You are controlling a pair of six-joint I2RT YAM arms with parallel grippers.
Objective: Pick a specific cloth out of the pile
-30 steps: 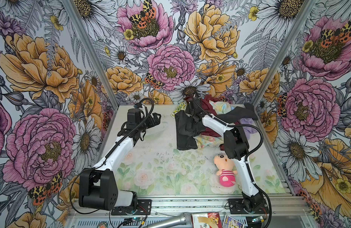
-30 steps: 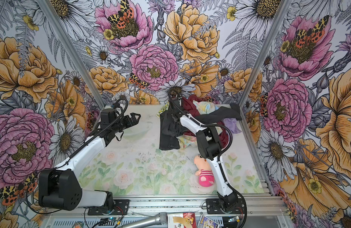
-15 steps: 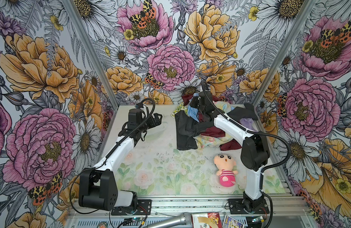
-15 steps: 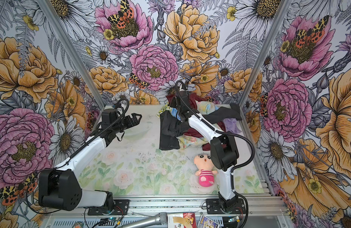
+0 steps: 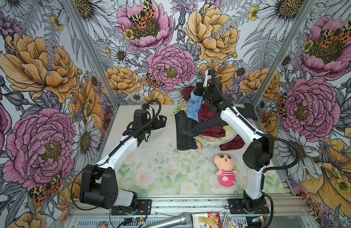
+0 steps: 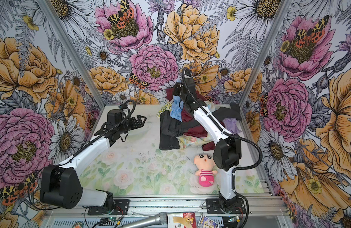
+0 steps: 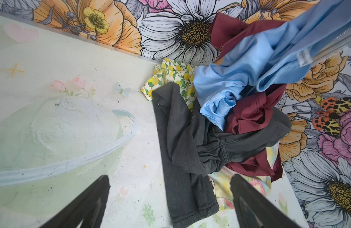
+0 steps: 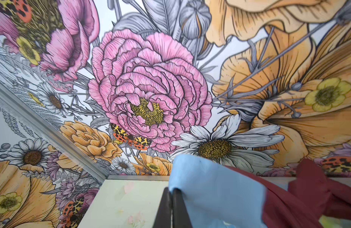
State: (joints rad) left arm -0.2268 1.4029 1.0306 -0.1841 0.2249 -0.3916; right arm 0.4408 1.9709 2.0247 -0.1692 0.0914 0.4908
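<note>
Flowered walls; right fingers point(image 8: 171, 192) pinching smooth sky-blue cloth point(image 5: 194, 106); left fingers point(image 7: 103, 197) wide.

Probably a lab test cell; floral-papered walls point(image 5: 170, 49); aluminium frame point(image 5: 190, 203).

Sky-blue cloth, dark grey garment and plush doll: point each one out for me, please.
sky-blue cloth point(image 7: 247, 65): left wrist view, on its broad smooth fold.
dark grey garment point(image 5: 185, 136): a top view, on its flat part lying on the table.
plush doll point(image 6: 203, 159): a top view, on its face.
</note>
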